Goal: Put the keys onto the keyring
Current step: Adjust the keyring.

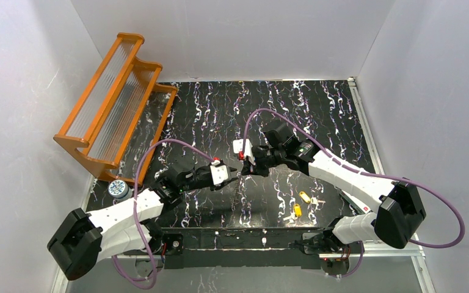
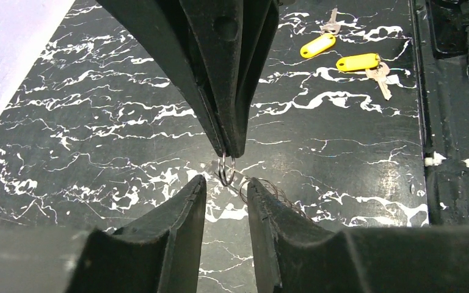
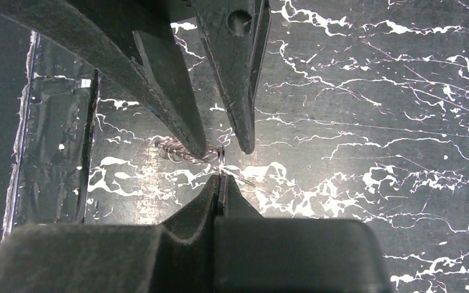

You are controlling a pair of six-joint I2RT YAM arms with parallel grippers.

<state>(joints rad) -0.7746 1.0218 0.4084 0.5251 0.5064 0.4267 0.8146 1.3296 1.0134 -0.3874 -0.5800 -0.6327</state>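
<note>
Pinching thin silvery wire keyring [image 2: 226, 169] in right pincer [image 3: 221, 182]; closing left pincer [image 2: 226, 187], tips flanking it.

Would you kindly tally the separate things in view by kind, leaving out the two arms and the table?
Small keys with yellow plastic heads and silver blades: 2
Thin silver metal keyring: 1
Orange tiered rack with ribbed clear shelves: 1
Small round blue-and-white object: 1
Total: 5
</note>
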